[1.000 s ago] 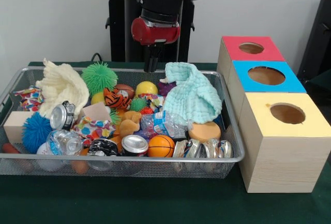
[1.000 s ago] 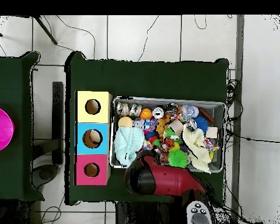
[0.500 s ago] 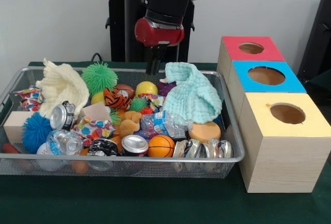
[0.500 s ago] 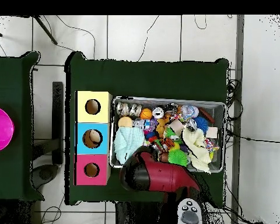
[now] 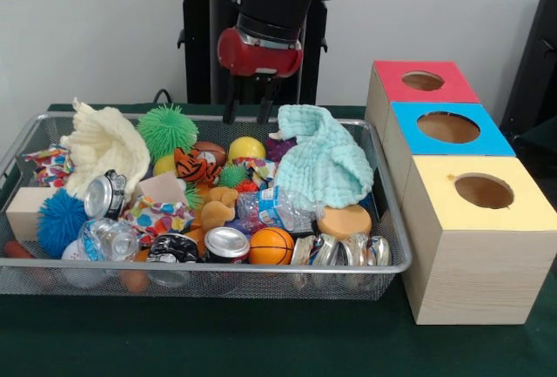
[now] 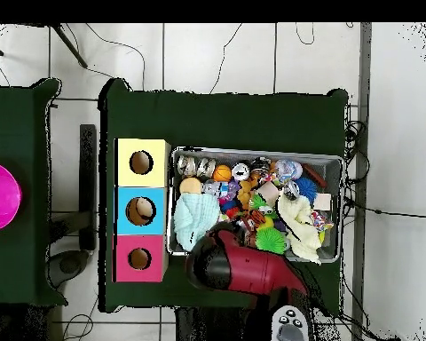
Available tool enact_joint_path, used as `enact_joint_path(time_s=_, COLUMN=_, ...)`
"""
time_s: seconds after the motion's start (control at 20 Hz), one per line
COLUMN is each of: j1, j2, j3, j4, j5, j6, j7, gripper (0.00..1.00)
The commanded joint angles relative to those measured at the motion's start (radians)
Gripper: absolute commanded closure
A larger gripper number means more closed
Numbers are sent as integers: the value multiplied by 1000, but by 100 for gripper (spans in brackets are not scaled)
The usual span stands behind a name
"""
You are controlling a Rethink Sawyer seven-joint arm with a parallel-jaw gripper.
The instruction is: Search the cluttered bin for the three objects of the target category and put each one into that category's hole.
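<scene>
The wire mesh bin [image 5: 218, 266] lies on the green table, full of clutter; it also shows in the overhead view [image 6: 252, 151]. One clear water bottle [image 5: 274, 207] with a blue-and-white label lies in the bin's middle. Another bottle [image 5: 104, 239] lies at the front left corner. I cannot make out a third. My gripper [image 5: 247, 114] hangs open and empty above the bin's back edge, left of the mint cloth. In the overhead view the red arm [image 6: 243, 271] covers it. The red-topped box's hole [image 5: 423, 81] is at the far right, also seen from overhead [image 6: 139, 258].
The blue-topped box [image 5: 448, 127] and the yellow-topped box [image 5: 484, 191] stand in a row with the red one. A mint cloth [image 5: 326, 164], a cream cloth [image 5: 100, 146], silver cans [image 5: 226, 242], a green spiky ball [image 5: 165, 129] and a small basketball [image 5: 271, 245] crowd the bin.
The gripper's fingers have spread apart from a shut stance. The gripper head has shifted slightly left over the bin's back edge.
</scene>
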Motion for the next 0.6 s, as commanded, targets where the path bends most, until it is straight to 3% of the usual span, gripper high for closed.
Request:
enact_joint_path(time_s=0.05, j1=11, j2=48, j3=-10, j4=-55, j5=64, j6=-56, j7=281, gripper=0)
enact_joint_path(time_s=0.3, j1=8, j2=46, j3=-9, j4=-45, j5=64, j6=-70, j7=271, gripper=0)
enact_joint_path(time_s=0.35, j1=-16, j2=38, j3=19, j4=-30, j5=46, j6=-94, j7=260, gripper=0)
enact_joint_path(time_s=0.4, j1=-37, j2=22, j3=59, j4=-30, j5=11, j6=-94, j7=220, gripper=0)
enact_joint_path(time_s=0.5, j1=19, j2=14, j3=21, j4=-94, j5=-93, j6=-63, j7=93, gripper=0)
enact_joint_path(time_s=0.6, j1=-39, j2=-4, j3=140, j4=-90, j5=-172, j6=4, j7=-16, gripper=0)
